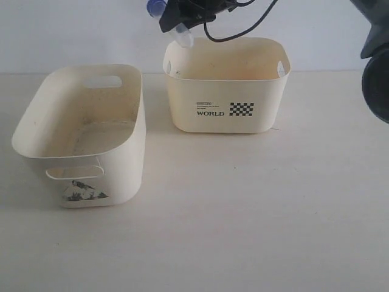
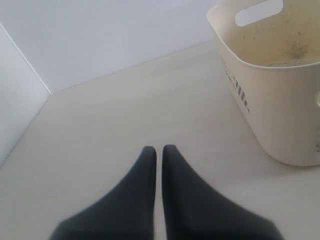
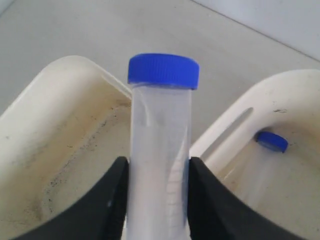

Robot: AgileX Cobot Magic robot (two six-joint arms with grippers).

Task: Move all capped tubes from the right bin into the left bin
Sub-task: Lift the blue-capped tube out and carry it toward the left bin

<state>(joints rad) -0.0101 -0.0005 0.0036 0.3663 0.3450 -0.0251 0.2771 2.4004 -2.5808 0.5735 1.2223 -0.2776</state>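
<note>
The right claw [image 3: 158, 175] is clamping a blue-capped tube [image 3: 160, 130] by its clear body, one black finger pressing on each side, with the cap standing clear beyond the fingertips. Seen from the room, this tube is hanging tilted in the air above the left-hand rim of the right bin [image 1: 226, 97], its cap pointing up and towards the side where the left bin [image 1: 115, 158] is standing. A second blue-capped tube [image 3: 270, 142] is lying inside the right bin, close under the slot handle in that wall. Only its cap is showing clearly, the body being faint against the cream plastic. The left bin is sitting apart from the right bin on the pale table [image 1: 255, 219], nearer the front, its floor showing dark specks and smudges. The left claw [image 2: 158, 152] is holding its two dark fingers drawn together, with only a hairline slit between them and nothing gripped. It is pointing out over the table with a cream tub [image 2: 280, 115] near it; which tub that is I cannot tell.
</note>
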